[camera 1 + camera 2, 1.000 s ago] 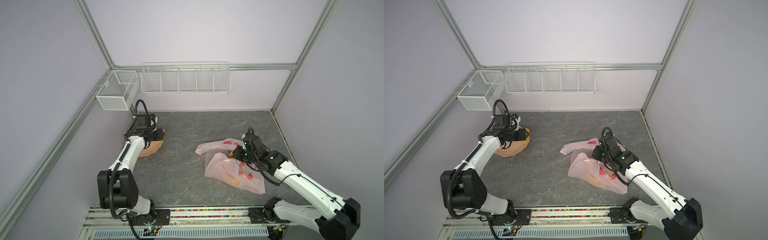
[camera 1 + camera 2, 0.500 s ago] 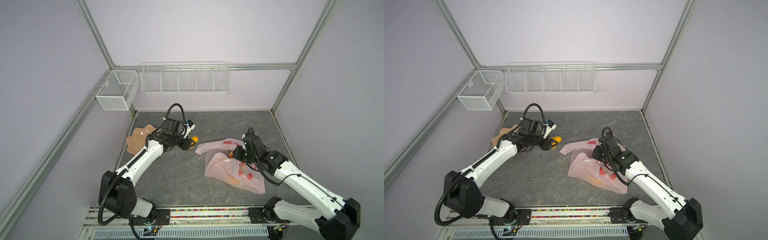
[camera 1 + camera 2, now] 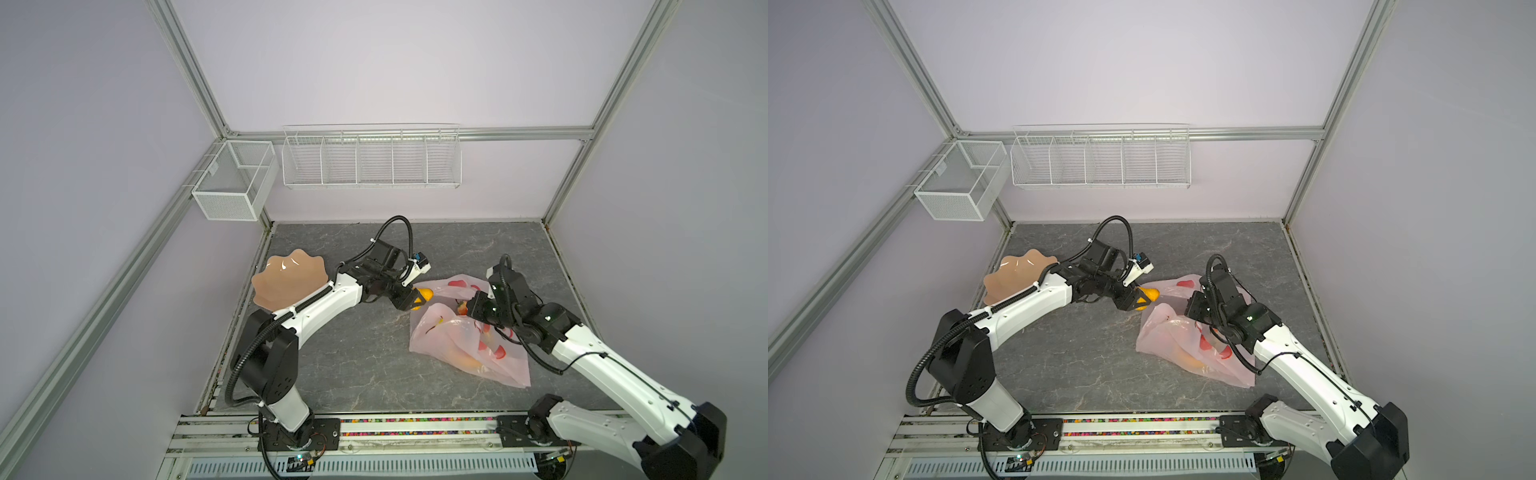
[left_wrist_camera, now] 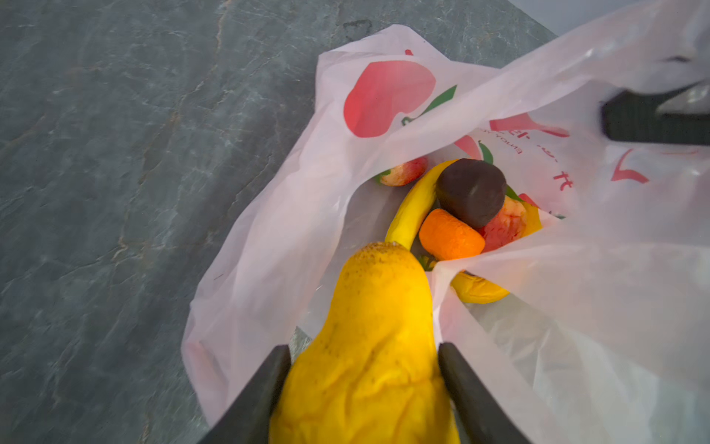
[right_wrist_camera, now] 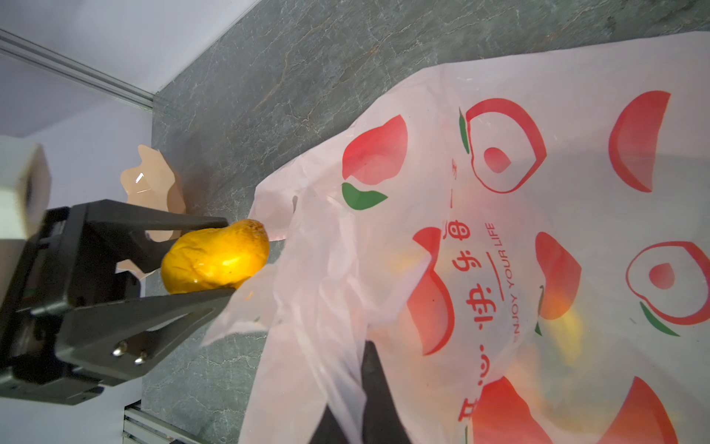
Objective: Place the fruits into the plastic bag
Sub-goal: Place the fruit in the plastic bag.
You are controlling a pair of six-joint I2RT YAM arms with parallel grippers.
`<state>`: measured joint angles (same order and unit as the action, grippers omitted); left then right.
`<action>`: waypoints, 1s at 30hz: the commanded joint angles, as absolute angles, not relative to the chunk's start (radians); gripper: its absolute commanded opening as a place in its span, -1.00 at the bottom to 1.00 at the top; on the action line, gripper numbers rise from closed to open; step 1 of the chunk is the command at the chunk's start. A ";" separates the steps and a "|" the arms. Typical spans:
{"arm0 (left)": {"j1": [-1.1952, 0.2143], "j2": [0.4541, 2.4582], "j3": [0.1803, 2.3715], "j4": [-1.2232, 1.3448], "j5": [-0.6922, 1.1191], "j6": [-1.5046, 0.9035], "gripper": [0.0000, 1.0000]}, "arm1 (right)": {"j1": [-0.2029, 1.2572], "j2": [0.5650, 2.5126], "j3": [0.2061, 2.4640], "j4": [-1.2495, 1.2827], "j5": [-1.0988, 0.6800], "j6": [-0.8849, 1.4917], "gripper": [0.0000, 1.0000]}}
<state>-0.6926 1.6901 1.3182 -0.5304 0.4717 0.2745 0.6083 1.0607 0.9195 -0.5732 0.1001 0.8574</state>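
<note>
My left gripper [image 3: 415, 302] [image 4: 364, 347] is shut on a yellow pear [image 3: 424, 295] [image 4: 380, 307] and holds it at the mouth of the plastic bag [image 3: 457, 345] [image 4: 276, 250]. The pink bag lies at the right of the table. Its upper edge is pinched and lifted by my right gripper [image 3: 471, 309] [image 5: 367, 348], which is shut on the film. Inside the bag, the left wrist view shows a banana [image 4: 413, 207], a dark brown piece [image 4: 470, 192], an orange [image 4: 449, 234] and two red-and-yellow fruits. The right wrist view shows the pear [image 5: 215, 255] between the left fingers.
A peach wavy-edged dish [image 3: 286, 282] [image 3: 1013, 276] stands at the table's left edge, behind the left arm. A wire rack [image 3: 370, 160] and a mesh box [image 3: 232, 183] hang on the back walls. Grey table lies between the arms.
My left arm has swung from the dish at the left across to the bag's mouth, carrying the pear. The right arm and the bag have stayed put.
</note>
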 commanded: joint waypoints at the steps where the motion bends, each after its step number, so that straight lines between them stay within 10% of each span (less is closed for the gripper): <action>1: -0.723 1.739 1.385 -0.536 0.515 0.293 -0.23 | 0.609 1.040 0.907 -0.593 0.104 0.867 -0.87; 15: -0.873 1.973 1.569 -0.442 0.584 0.156 -0.14 | 0.611 1.031 0.896 -0.586 0.103 0.879 -0.87; 27: -0.917 1.995 1.567 -0.445 0.572 0.054 1.00 | 0.611 1.025 0.888 -0.586 0.104 0.881 -0.88; 30: -0.910 1.960 1.540 -0.443 0.553 0.043 0.98 | 0.611 1.025 0.889 -0.586 0.104 0.881 -0.87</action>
